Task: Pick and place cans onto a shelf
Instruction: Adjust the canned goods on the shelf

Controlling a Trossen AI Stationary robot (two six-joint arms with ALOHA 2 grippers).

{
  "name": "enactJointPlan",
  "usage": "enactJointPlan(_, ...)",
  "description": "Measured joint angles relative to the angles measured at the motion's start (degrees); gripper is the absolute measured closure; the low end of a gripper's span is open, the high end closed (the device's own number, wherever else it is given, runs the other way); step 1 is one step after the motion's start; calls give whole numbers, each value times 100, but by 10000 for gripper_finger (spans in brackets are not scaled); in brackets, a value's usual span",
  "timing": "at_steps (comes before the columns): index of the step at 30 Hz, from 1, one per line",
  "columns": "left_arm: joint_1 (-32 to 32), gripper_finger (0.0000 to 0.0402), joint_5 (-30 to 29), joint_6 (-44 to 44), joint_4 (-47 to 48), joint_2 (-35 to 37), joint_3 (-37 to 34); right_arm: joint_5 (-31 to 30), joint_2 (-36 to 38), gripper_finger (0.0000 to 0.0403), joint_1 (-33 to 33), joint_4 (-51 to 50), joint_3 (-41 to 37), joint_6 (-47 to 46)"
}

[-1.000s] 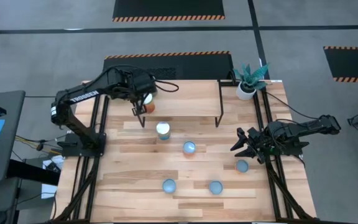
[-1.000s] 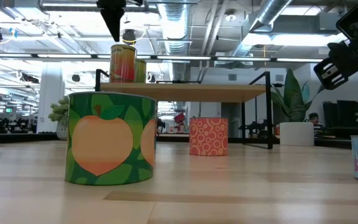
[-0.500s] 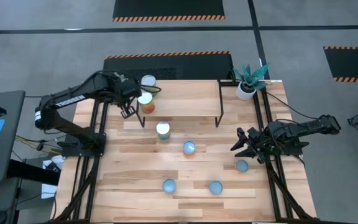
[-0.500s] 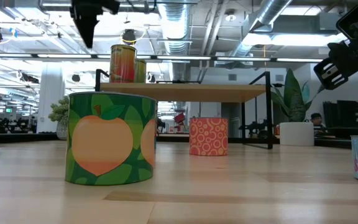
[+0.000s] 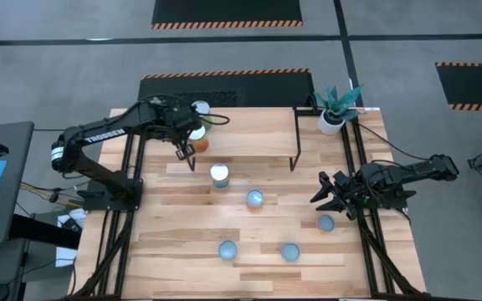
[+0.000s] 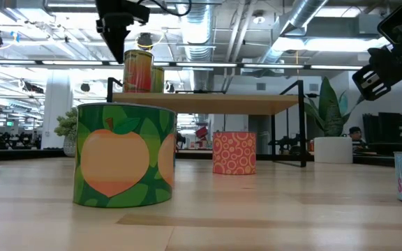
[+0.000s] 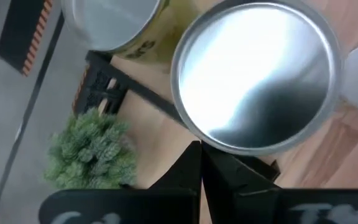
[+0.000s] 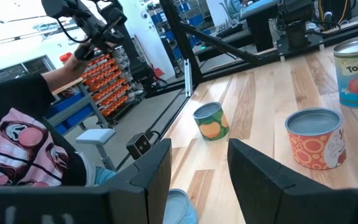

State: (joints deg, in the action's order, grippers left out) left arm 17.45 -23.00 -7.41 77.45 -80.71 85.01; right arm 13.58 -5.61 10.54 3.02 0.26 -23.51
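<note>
With its fingers pressed together and empty just beside the two cans [image 5: 197, 125] on the shelf [image 5: 249, 132], the left gripper [image 5: 184, 151] could topple them.

Two cans [image 5: 197, 125] crowding shelf's [image 5: 249, 134] left end

- Two cans [image 5: 197, 125] stand upright, close together, at the left end of the light-wood shelf [image 5: 249, 134].
- Five cans [image 5: 254, 199] stand upright, scattered on the worktop before the shelf.
</note>
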Motion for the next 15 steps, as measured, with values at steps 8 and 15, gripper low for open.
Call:
enactJointPlan(8,0,401,101,50,-47,0,0,0,0,221,1,1,-1,-2)
enactJointPlan(15,-11,401,185,71,-262,0,0,0,0,221,0,0,1,0)
